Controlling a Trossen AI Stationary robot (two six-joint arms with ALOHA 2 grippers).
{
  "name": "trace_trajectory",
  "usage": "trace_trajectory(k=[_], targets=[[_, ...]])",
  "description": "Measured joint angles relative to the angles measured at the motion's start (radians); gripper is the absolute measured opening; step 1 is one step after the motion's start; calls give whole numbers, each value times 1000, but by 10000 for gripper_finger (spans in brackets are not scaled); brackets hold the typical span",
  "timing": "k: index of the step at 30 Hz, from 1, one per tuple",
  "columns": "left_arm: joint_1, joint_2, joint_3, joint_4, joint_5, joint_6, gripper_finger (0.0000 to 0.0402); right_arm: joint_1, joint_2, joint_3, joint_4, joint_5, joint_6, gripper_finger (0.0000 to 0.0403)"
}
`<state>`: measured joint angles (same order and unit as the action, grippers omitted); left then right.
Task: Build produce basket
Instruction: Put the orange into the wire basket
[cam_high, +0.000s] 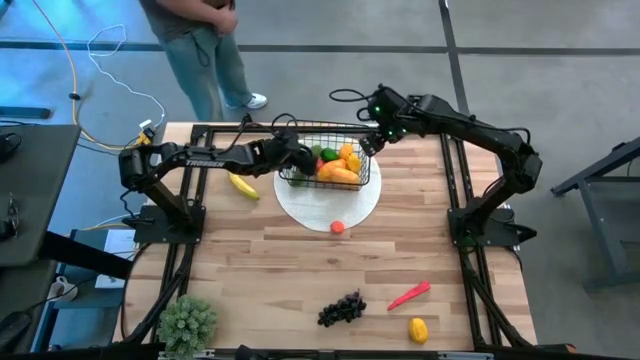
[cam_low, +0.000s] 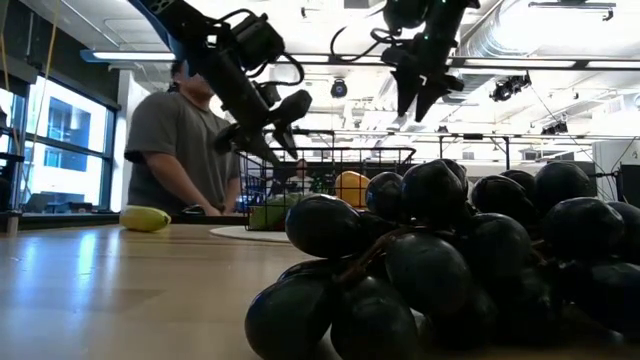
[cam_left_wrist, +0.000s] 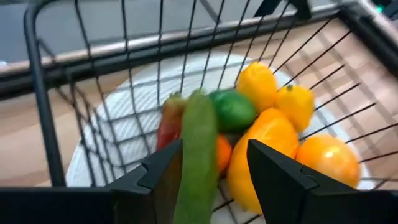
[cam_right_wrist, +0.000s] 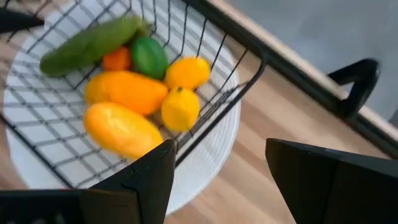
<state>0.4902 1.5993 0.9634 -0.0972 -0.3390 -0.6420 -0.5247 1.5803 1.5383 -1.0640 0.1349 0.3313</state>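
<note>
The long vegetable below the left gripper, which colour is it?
The cucumber is green, lying in the basket below the left gripper; the left wrist view shows it best.

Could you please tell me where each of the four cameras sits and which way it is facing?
High view: above the table, looking straight down; both arms, left gripper and right gripper at the basket.
Low view: at table-top height, looking level past the grapes toward a person; both arms come in from above.
Left wrist view: on the left arm, facing into the basket; its fingers flank a cucumber.
Right wrist view: on the right arm, facing down at the basket; its open fingers show.
Both wrist views share the cucumber and lemons.
</note>
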Motion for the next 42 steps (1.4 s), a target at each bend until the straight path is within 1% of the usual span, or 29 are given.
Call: trace_trajectory(k=[8, 12, 18, 22, 28, 31, 36, 42], targets=[[3, -1, 102, -23, 51, 116, 170, 1, 0, 0, -80, -105, 38, 232], [7, -14, 165, -126, 52, 183, 170, 7, 0, 0, -113, -150, 84, 232], [15, -52, 249, -291, 51, 317, 170, 51, 0, 0, -126, -171, 163, 232], [20, -100, 285, -388, 48, 401, 170, 105, 0, 0, -126, -174, 245, 232], [20, -181, 291, -461, 31, 504, 170, 200, 0, 0, -117, -173, 351, 232], [20, -216, 291, -499, 34, 525, 170, 250, 0, 0, -114, -173, 386, 232], [20, -255, 291, -575, 55, 527, 170, 329, 0, 0, -105, -157, 387, 232], [20, -297, 291, -671, 117, 541, 170, 414, 13, 0, -22, -122, 412, 232]])
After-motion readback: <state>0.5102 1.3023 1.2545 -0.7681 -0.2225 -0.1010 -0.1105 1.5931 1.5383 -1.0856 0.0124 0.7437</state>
